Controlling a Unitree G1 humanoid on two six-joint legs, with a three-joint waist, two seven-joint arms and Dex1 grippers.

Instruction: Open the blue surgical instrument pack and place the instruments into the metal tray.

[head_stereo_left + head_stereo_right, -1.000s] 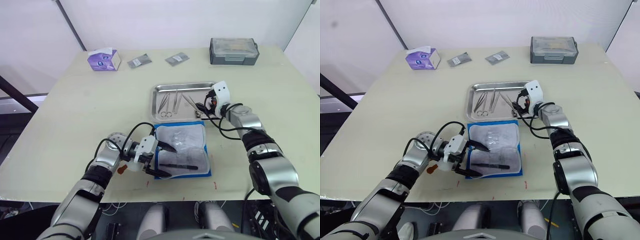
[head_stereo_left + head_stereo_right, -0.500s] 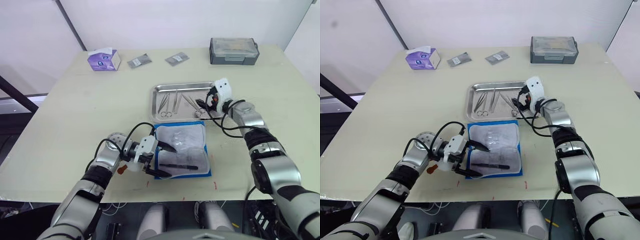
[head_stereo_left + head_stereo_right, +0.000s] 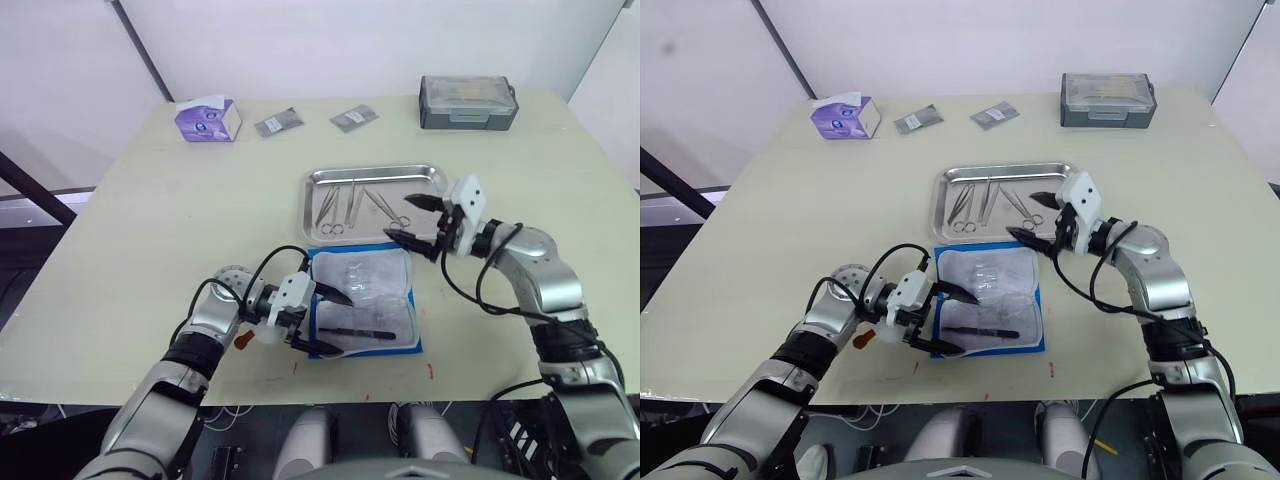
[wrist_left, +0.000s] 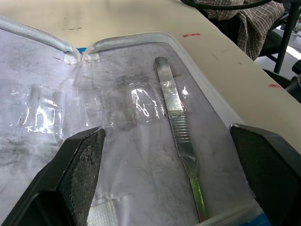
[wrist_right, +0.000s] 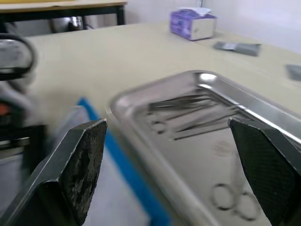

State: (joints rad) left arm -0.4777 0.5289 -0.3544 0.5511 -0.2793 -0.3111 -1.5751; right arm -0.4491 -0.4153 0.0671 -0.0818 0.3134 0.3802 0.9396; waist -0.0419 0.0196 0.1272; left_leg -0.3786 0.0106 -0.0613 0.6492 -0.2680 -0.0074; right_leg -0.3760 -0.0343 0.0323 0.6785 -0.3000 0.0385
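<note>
Pulling back from the tray (image 3: pixel 312 205), the right pincer (image 3: pixel 415 220) is now spread and empty; one tool (image 4: pixel 178 141) remains in the pack (image 3: pixel 415 345), beside the spread left pincer (image 3: pixel 322 320).

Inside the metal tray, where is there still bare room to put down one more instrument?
The metal tray is bare in its right part, under the right end effector. The left and middle are crowded with scissors and forceps. One instrument still lies in the open blue pack.
</note>
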